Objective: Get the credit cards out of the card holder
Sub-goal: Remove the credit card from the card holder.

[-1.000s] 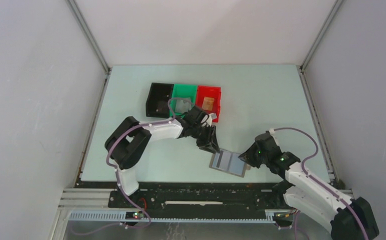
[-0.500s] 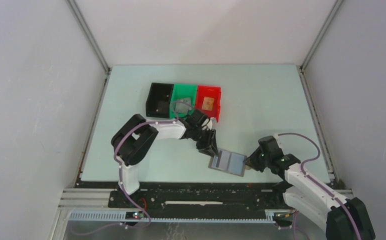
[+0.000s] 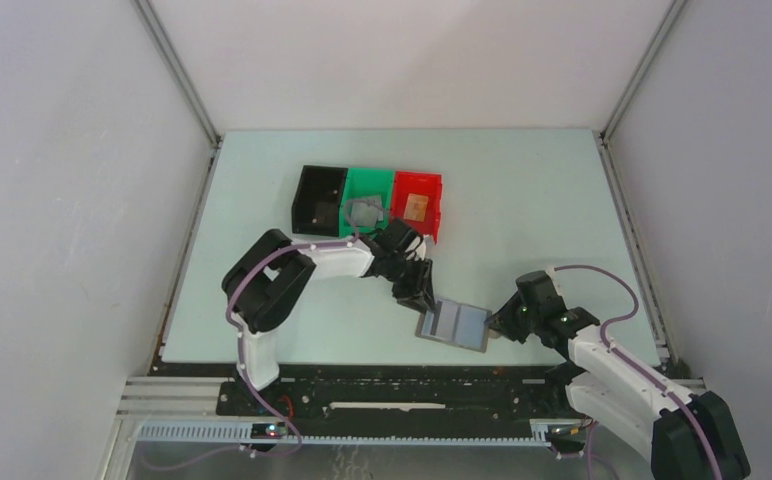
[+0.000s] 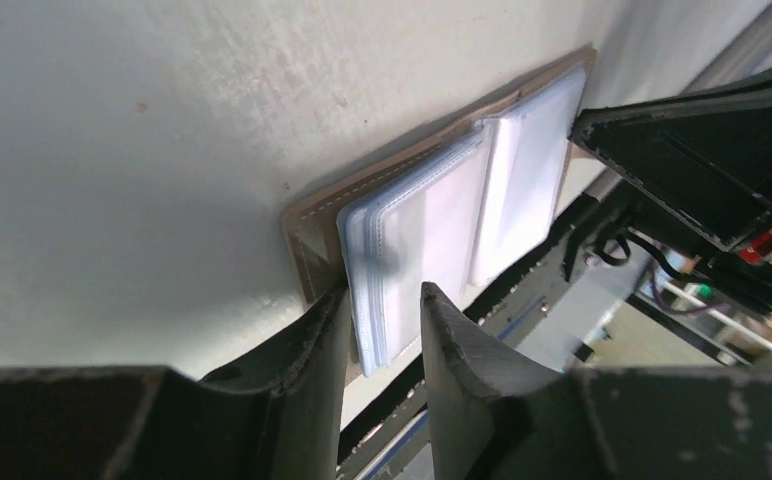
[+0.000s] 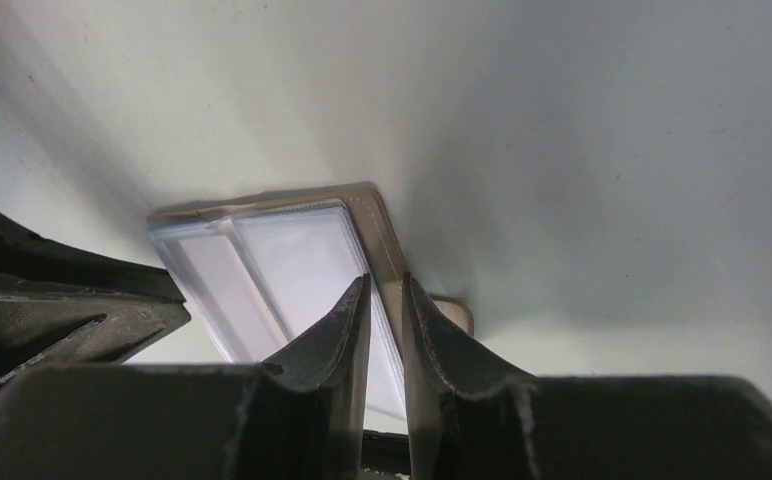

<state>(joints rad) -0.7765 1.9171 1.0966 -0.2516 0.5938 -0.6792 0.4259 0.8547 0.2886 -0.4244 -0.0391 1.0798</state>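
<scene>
1. Left hand [image 3: 424,300] [image 4: 384,300] sits low at the left edge of the card holder [image 3: 455,324] [image 4: 432,220]. Its fingers flank the corner of the clear inner sleeves with a narrow gap. I cannot tell whether they actually clamp the sleeves.
2. Right hand [image 3: 497,322] [image 5: 384,290] is at the holder's opposite, right edge. Its fingers are almost together, and the taupe cover edge [image 5: 387,250] is pinched between them.
3. Card holder lies open and flat on the desk [image 3: 522,200], near the front edge and between the two hands. Both wrist views show pale, translucent sleeves. No card is discernible inside them.
4. Tan-orange card [image 3: 417,205] lies in the red bin [image 3: 436,215].
5. Grey card [image 3: 364,212] lies in the green bin [image 3: 370,178], partly crossed by the left arm's cable.
6. Black bin [image 3: 307,200] adjoins the green bin on its left. The three bins form one row, further back on the desk than the card holder and well apart from it.
</scene>
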